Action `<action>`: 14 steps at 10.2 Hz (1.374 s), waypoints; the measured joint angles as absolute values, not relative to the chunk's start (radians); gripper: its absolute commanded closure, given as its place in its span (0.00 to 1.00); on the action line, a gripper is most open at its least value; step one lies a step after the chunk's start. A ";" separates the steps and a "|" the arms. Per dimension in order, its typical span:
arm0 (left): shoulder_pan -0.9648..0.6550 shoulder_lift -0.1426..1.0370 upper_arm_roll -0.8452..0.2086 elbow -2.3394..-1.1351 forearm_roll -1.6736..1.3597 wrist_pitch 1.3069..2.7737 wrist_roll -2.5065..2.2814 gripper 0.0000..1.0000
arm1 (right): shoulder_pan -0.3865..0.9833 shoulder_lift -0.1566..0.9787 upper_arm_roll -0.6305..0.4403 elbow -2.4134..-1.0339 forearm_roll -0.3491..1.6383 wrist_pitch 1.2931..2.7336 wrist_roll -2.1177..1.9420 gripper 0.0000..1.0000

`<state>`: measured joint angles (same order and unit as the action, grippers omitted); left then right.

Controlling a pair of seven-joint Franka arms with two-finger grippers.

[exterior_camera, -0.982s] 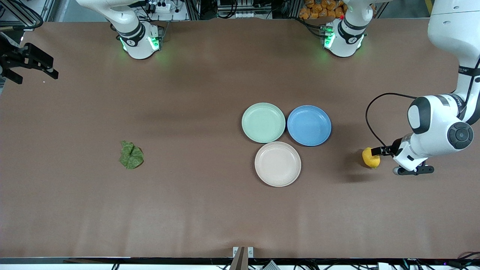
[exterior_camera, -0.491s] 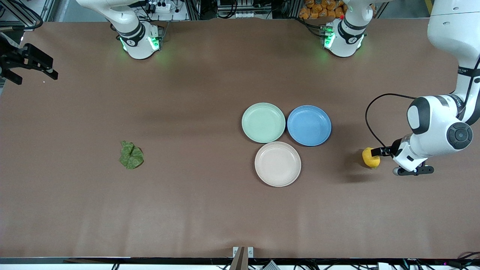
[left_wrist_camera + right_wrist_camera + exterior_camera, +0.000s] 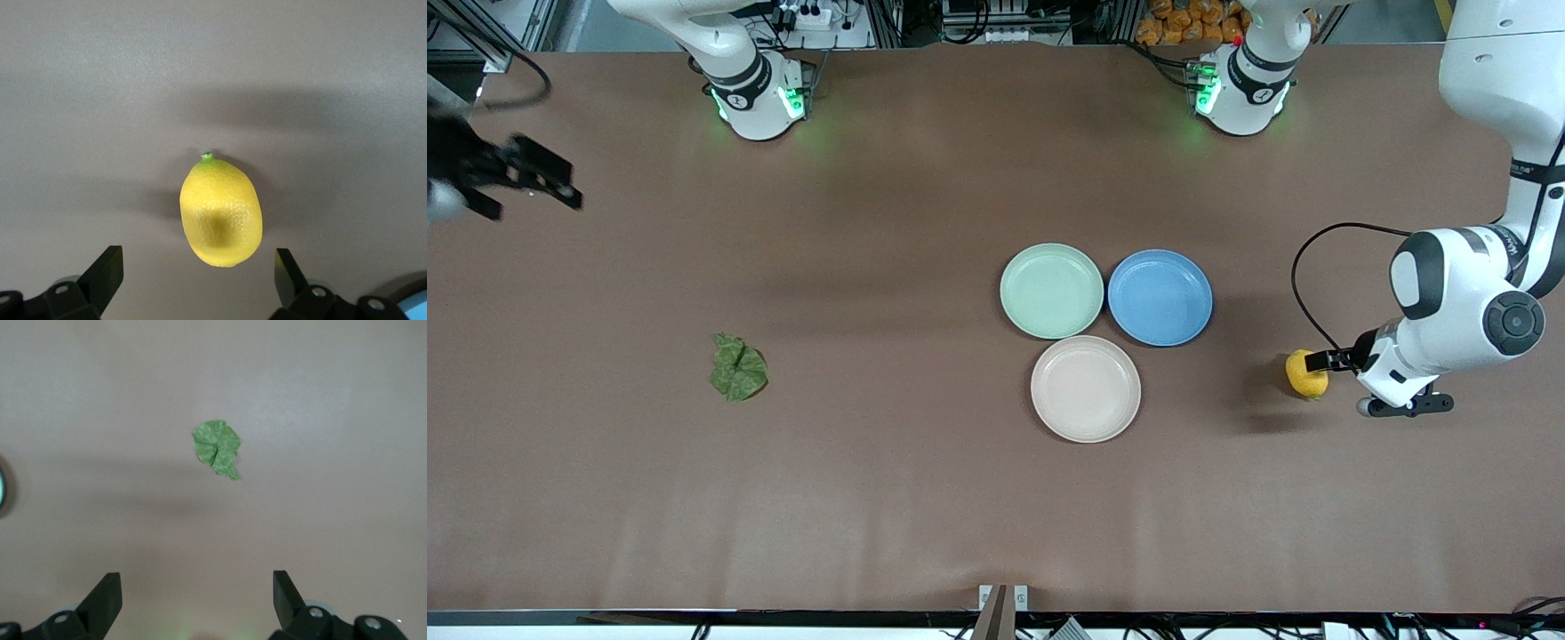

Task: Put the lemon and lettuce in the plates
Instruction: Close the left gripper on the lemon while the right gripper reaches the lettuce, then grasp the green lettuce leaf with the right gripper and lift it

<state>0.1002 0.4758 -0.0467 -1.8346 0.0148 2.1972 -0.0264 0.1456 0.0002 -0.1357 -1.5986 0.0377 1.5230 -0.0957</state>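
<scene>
The yellow lemon [image 3: 1304,373] lies on the table toward the left arm's end, apart from the plates. My left gripper [image 3: 1320,363] is low beside it and open. In the left wrist view the lemon [image 3: 221,210] sits just ahead of and between the spread fingertips of that gripper [image 3: 198,252], untouched. The dark green lettuce [image 3: 738,367] lies flat toward the right arm's end. My right gripper [image 3: 523,188] hangs open and empty over that end's table edge; its wrist view shows the lettuce [image 3: 217,448] well ahead of the gripper [image 3: 197,577]. The mint plate [image 3: 1052,291] and the beige-pink plate [image 3: 1086,388] are empty.
An empty blue plate [image 3: 1160,297] touches the mint one on the left arm's side. The three plates cluster near the table's middle. A black cable [image 3: 1303,267] loops from the left wrist above the lemon. Brown tabletop lies bare between lettuce and plates.
The right gripper has swung a little inward over the table and shows blurred. The left gripper has barely shifted beside the lemon. Lemon, lettuce and plates have not moved.
</scene>
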 measured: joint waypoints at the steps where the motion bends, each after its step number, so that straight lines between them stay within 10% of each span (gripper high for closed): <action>1: 0.100 0.477 -0.047 -1.835 0.015 2.199 -0.028 0.00 | 0.146 0.045 -0.136 -1.679 0.038 1.623 -0.096 0.00; 9: 0.099 0.501 -0.047 -1.900 0.015 2.326 -0.100 0.00 | 0.149 0.484 -0.133 -1.878 0.038 2.213 -0.052 0.04; 14: 0.098 0.549 -0.049 -1.902 0.015 2.396 -0.103 0.00 | 0.147 0.584 -0.134 -1.915 0.039 2.334 -0.046 0.34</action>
